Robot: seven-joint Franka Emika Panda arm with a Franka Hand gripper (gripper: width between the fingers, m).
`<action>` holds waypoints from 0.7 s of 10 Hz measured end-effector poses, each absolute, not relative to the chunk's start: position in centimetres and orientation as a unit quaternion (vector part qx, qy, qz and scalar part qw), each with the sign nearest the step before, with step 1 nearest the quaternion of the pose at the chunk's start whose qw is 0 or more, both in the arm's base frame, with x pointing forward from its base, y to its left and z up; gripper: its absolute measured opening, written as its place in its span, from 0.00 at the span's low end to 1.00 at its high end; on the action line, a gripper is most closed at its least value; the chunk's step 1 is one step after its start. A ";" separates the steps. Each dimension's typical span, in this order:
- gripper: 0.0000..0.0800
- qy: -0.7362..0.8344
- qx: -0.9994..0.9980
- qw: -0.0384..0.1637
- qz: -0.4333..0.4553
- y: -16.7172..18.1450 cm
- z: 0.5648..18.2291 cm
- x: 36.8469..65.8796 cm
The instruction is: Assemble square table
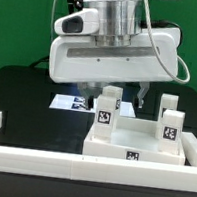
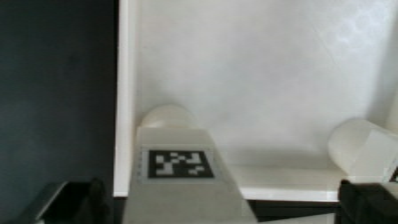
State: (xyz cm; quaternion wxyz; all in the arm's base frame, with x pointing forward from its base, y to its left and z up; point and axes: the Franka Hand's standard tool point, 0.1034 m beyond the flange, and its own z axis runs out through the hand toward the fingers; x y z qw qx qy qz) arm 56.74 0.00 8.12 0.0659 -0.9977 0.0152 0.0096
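Above the large white square plastic tabletop [image 1: 131, 141], open jaws of the gripper [image 1: 115, 93] should be centred over the white tagged leg block [image 1: 106, 116].

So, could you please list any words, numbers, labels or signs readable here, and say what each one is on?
No readable words, numbers or brands anywhere.
Leg: black-and-white tag, a pattern only.
Second leg: similar tag, no text.
Tabletop: small tag on its front edge, pattern only.
Marker board: printed tags, too small and half hidden to make out.
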 end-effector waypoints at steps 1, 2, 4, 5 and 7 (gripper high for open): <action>0.81 0.014 -0.998 0.065 0.014 -0.3 8.0 56.7; 0.81 0.013 -0.998 0.062 0.013 -0.6 8.1 56.8; 0.81 0.003 -0.999 0.049 -0.015 -0.9 8.4 57.8; 0.81 0.003 -0.999 0.044 -0.029 -0.9 8.4 57.8; 0.81 0.005 -0.998 0.037 -0.054 -1.0 8.2 57.4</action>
